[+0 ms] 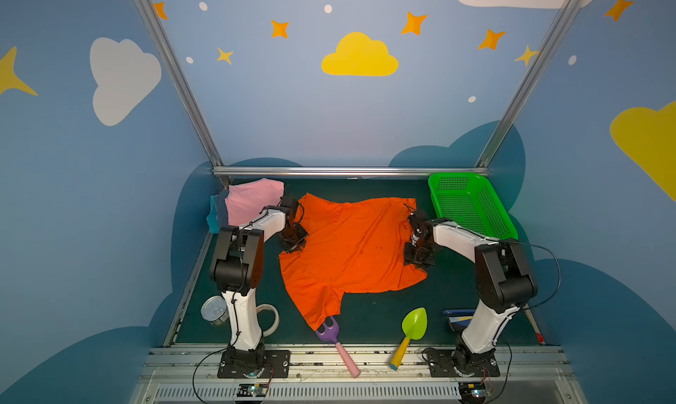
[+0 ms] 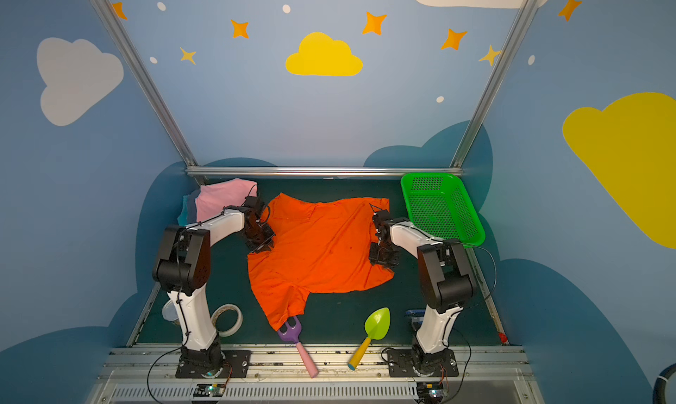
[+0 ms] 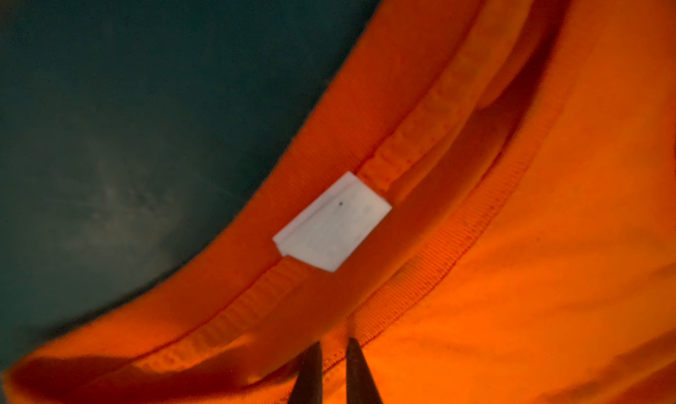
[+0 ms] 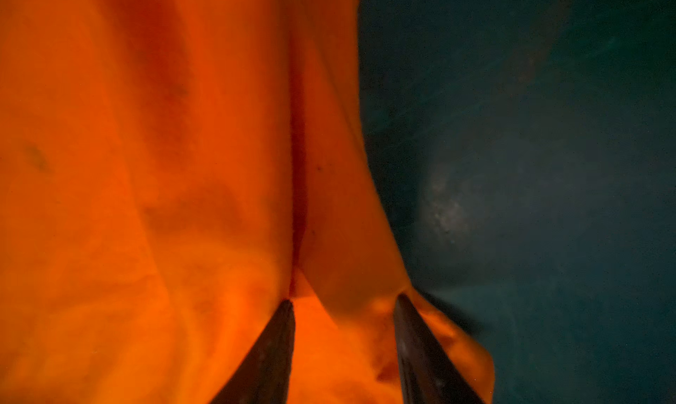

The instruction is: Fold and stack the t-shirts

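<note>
Orange t-shirt (image 1: 351,244), collar pinched by left tool (image 3: 334,341) (white label (image 3: 331,223) visible only from left wrist), right tool (image 4: 344,299) spread wide

orange t-shirt (image 1: 347,252): spread rumpled over the middle of the dark green mat (image 1: 384,318), one sleeve trailing toward the near edge
left gripper (image 1: 292,245): down on the shirt's left edge, seemingly pinching it, though too dark to be sure
right gripper (image 1: 416,258): at the shirt's right edge
pink shirt (image 1: 252,201): tops a folded stack, far left
green basket (image 1: 472,204): far right
purple toy fork (image 1: 329,330): tines at the sleeve tip
</note>
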Available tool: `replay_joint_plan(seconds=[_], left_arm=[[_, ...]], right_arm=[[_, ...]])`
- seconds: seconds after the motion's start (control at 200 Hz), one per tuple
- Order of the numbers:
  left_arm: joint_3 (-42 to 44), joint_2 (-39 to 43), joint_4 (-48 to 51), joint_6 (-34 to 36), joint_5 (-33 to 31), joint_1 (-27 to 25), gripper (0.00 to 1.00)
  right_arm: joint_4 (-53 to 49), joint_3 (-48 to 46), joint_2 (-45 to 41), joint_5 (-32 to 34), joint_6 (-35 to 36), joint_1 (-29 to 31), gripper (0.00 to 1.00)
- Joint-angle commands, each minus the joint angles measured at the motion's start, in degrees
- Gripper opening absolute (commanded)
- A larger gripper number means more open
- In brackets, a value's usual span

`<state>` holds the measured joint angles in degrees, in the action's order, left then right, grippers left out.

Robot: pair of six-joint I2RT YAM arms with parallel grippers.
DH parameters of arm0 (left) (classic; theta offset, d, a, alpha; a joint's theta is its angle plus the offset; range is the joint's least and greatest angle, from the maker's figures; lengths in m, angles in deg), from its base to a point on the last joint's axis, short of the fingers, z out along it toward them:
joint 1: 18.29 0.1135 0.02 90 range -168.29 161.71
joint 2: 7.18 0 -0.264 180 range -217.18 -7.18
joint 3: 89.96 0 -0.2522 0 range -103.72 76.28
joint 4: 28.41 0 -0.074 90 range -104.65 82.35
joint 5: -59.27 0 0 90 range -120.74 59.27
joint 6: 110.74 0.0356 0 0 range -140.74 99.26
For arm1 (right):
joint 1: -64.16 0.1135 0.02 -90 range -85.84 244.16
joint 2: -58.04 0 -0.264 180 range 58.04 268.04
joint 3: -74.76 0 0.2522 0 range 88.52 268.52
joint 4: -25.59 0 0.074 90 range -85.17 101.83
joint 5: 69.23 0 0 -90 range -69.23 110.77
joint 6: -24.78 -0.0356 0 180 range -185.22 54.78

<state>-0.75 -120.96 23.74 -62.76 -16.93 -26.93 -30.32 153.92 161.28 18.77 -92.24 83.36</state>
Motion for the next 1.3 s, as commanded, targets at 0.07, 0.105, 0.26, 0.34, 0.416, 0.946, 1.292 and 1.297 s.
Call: replay_joint_plan(seconds=[0.07,0.105,0.26,0.34,0.416,0.946,1.292,1.297], left_arm=[[1.96,-2.02,5.91,0.69,-3.87,0.56,0.16],[2.06,-2.13,5.82,0.7,-3.87,0.56,0.16],[2.08,-2.24,5.82,0.75,-3.54,0.56,0.16],[1.74,-2.47,5.9,0.87,-3.52,0.56,0.16],[1.45,-2.58,6.1,0.81,-3.61,0.54,0.16],[1.82,-3.13,5.91,0.66,-3.4,0.58,0.15],[1.8,-3.68,6.99,0.62,-4.49,0.65,0.15],[1.8,-3.66,7.06,0.62,-4.53,0.65,0.15]], right_arm=[[-1.53,-1.4,-4.16,4.96,-1.25,-0.94,0.55],[-1.86,-2.02,-5.02,6.09,-1.6,-1.16,0.56],[-2.26,-4.85,-6.66,8.17,-2.94,-2.31,0.57],[-1.26,-6.18,-5.9,6.69,-2.94,-2.42,0.56],[0.37,-7.31,-4.98,3.99,-3.18,-2.41,0.53],[-6.35,-11.71,-27.46,13.22,-8.57,-2.64,0.0],[-6.29,-21.8,-34.29,15.33,-13.79,-2.94,0.61],[-6.28,-21.81,-34.31,15.39,-13.73,-2.94,0.61]])
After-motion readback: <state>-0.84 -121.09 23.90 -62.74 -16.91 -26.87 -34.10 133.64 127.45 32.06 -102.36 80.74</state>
